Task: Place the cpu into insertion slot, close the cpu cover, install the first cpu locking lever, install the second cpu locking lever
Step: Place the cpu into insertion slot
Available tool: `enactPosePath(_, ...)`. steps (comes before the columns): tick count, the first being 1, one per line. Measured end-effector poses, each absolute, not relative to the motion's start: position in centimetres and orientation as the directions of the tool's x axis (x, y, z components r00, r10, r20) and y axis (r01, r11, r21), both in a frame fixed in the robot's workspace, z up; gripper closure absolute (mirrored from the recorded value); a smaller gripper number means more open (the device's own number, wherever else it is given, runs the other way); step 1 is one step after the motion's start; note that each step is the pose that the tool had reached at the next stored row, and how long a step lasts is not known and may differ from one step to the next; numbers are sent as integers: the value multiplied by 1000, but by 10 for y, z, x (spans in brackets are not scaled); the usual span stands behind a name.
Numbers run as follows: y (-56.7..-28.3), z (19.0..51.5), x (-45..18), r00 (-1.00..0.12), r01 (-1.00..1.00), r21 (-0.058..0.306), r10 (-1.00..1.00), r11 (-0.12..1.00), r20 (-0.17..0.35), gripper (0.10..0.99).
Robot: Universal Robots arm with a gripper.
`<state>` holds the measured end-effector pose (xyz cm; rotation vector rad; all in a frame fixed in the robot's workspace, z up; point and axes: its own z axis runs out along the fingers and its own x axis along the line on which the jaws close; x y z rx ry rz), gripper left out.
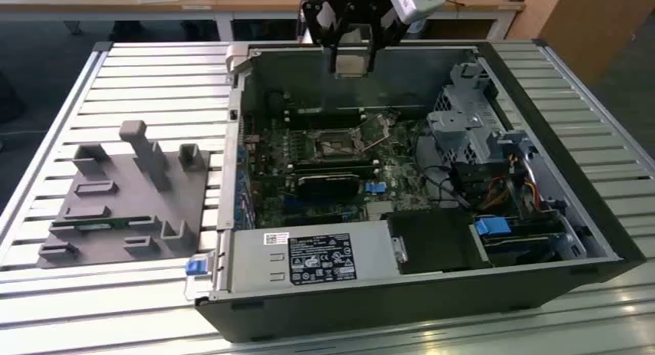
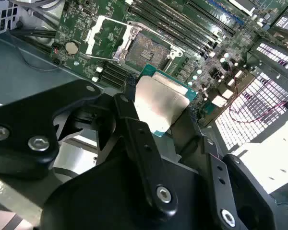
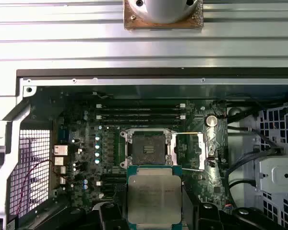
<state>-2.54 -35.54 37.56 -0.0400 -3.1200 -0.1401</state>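
My gripper (image 1: 348,62) hangs above the inside of the open computer case, shut on the cpu (image 1: 348,64), a flat silver-grey square chip. In both wrist views the cpu (image 2: 161,103) (image 3: 153,196) sits between the black fingers (image 2: 134,129), its metal top showing. The insertion slot (image 1: 333,148) (image 3: 146,148) (image 2: 144,50) lies bare on the green motherboard, below and ahead of the chip and well apart from it. The cpu cover (image 3: 202,151) (image 2: 92,37) is swung open beside the slot.
A black expansion card (image 1: 327,182) lies just in front of the slot, and long memory slots (image 3: 139,112) run behind it. A metal drive cage with cables (image 1: 471,133) fills the case at the exterior view's right. A grey fixture (image 1: 123,202) stands on the slatted table.
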Motion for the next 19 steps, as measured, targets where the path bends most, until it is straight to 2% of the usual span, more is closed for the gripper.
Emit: enactPosePath(19, -355, 376, -25, -996, 91, 89, 90, 992, 19, 545)
